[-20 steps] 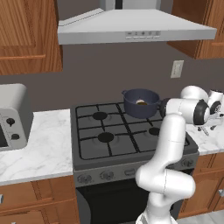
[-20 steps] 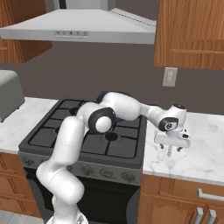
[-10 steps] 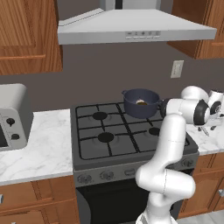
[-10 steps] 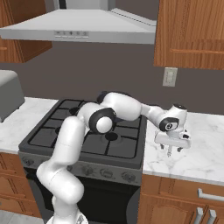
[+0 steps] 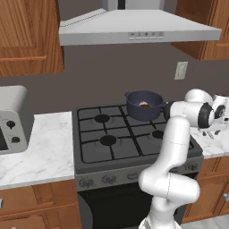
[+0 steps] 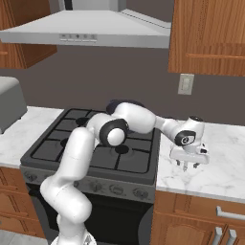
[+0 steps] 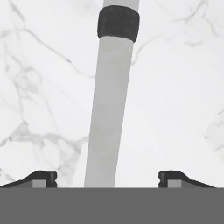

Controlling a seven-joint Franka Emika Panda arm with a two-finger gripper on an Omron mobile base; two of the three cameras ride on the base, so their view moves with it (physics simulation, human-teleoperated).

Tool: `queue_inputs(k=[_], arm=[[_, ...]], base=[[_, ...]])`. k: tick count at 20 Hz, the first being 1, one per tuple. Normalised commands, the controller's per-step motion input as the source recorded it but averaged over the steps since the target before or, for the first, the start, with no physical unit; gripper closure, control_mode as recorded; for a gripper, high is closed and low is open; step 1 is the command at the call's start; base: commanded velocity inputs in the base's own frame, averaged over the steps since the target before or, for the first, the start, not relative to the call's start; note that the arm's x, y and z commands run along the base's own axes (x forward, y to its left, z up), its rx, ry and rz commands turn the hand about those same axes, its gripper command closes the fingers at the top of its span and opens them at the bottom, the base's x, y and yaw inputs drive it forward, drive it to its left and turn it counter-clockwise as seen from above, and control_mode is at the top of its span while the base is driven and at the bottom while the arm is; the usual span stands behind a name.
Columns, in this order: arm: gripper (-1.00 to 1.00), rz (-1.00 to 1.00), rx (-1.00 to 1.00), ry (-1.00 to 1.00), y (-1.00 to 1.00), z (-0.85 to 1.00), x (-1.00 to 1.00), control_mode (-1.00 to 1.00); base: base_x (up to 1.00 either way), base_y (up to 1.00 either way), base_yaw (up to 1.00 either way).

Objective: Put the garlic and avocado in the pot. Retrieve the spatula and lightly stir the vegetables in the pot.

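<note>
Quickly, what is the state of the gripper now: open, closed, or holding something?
Gripper: open, fingertips apart on either side of the spatula on the counter, not gripping it yet.

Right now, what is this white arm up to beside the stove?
The arm has reached over the marble counter right of the stove, its claw pointing down with its tips spread wide on either side of a grey spatula lying there, not gripping it. The pot sits on a back burner with small pieces inside.

Spatula (image 7: 109,100) centred between spread fingertips (image 7: 41,178), bare counter (image 7: 183,87) both sides.
</note>
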Motion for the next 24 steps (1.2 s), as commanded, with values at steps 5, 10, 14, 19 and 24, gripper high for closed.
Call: queue_inputs(k=[5, 10, 14, 19, 24], arm=[[-1.0, 0.0, 0.0, 0.03, 0.03, -0.13, 0.0, -1.0], [1.0, 0.0, 0.0, 0.06, 0.07, -0.03, 0.0, -1.0], [1.0, 0.0, 0.0, 0.06, 0.0, 0.0, 0.0, -1.0], [1.0, 0.0, 0.0, 0.06, 0.0, -0.01, 0.0, -1.0], [1.0, 0.0, 0.0, 0.03, 0.05, -0.01, -0.02, -1.0]], base=[[0.0, 0.0, 0.0], [0.0, 0.0, 0.0], [0.0, 0.0, 0.0], [0.0, 0.0, 0.0], [0.0, 0.0, 0.0]])
